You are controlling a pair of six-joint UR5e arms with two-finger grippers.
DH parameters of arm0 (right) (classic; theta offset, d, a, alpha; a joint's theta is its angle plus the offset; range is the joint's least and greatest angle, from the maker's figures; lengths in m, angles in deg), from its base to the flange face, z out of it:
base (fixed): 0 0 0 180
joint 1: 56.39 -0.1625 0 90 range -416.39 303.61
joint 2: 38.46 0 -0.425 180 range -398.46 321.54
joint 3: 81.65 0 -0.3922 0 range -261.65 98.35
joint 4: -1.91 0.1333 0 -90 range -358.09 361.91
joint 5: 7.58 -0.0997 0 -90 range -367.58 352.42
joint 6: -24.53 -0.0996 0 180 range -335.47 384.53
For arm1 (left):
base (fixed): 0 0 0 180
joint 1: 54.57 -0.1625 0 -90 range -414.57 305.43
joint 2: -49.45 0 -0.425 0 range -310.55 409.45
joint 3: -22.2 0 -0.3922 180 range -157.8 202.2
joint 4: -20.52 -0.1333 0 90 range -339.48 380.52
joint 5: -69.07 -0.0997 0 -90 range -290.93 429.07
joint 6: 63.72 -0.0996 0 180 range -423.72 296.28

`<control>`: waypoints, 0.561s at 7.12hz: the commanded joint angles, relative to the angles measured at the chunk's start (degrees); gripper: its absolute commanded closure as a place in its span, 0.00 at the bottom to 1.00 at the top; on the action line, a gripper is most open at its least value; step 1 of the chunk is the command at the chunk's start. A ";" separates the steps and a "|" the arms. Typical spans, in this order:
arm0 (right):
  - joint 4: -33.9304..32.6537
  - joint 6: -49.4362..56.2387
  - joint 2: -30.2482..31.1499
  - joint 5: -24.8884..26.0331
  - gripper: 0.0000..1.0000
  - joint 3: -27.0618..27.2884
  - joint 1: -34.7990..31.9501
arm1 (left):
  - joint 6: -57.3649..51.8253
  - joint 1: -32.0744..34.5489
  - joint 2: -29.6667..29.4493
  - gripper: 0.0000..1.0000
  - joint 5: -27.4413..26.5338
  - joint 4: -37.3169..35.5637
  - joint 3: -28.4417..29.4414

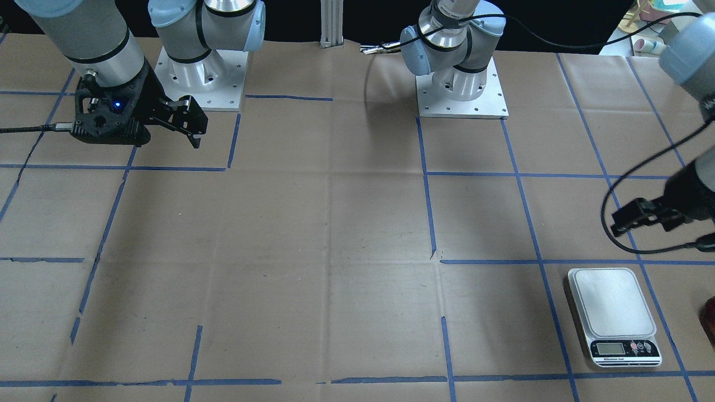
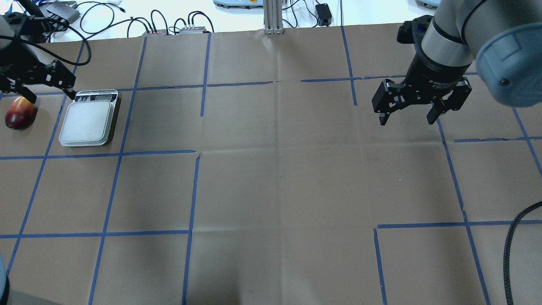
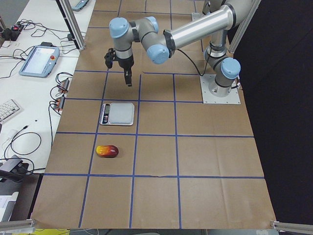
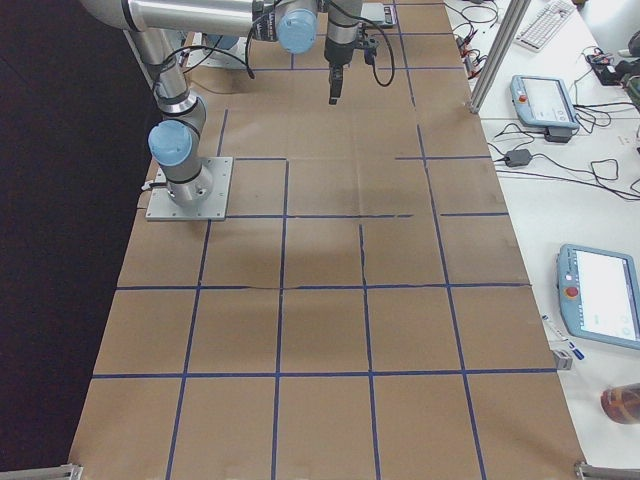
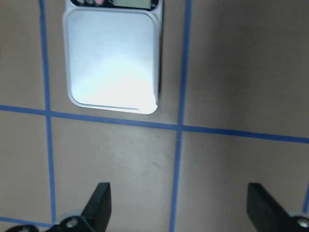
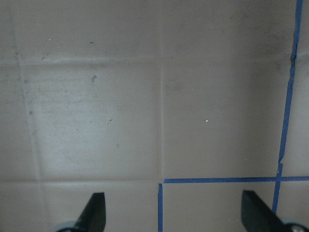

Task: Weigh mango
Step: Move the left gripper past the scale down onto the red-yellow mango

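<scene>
The mango [image 2: 20,112] is red and yellow and lies on the paper-covered table at the far left of the overhead view; it also shows in the exterior left view [image 3: 107,151]. The white scale [image 2: 89,120] lies just to its right with an empty platform, and shows in the front view [image 1: 613,310] and the left wrist view [image 5: 113,63]. My left gripper [image 2: 51,96] is open and empty and hovers above the table on my side of the scale, touching nothing. My right gripper [image 2: 407,119] is open and empty, far off over bare table.
Blue tape lines [image 2: 194,190] divide the brown paper [image 2: 279,178] into squares. Both arm bases [image 1: 462,89] are bolted down at the robot's edge. Cables and control boxes [image 2: 186,29] lie beyond the table's far edge.
</scene>
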 commanded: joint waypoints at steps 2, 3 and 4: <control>0.00 0.00 0.00 0.00 0.00 0.00 0.00 | -9.43 -6.21 -20.48 0.00 -0.04 -2.63 18.75; 0.00 0.00 0.00 0.00 0.00 0.00 0.00 | -10.49 -8.13 -24.62 0.00 -0.04 -2.72 23.50; 0.00 0.00 0.00 0.00 0.00 0.00 0.00 | -10.76 -10.24 -28.93 0.00 0.05 -2.81 27.55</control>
